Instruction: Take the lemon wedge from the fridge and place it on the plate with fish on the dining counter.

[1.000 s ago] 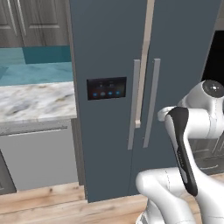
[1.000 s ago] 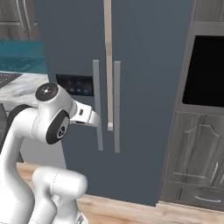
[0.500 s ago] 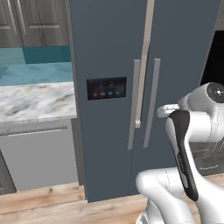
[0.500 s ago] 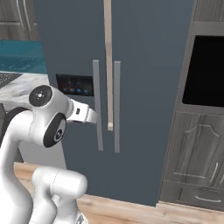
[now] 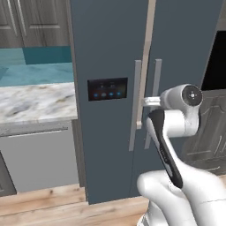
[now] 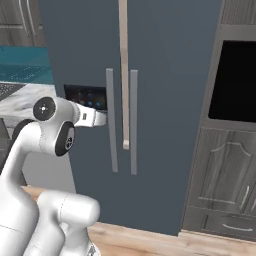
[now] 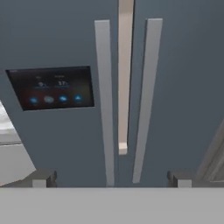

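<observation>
Both doors of the fridge [image 7: 175, 65] are shut, closing off the shelves inside. Two long grey handles [image 7: 105, 100] stand proud at 12 o'clock of the wide-spread pincer [image 7: 112, 179], open air between. The black panel [image 7: 52, 87] lies flush at 10 o'clock.

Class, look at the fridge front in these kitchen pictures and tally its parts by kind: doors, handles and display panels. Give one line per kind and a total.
Doors: 2, left and right
Handles: 2, left and right
Display panels: 1
Total: 5
</observation>
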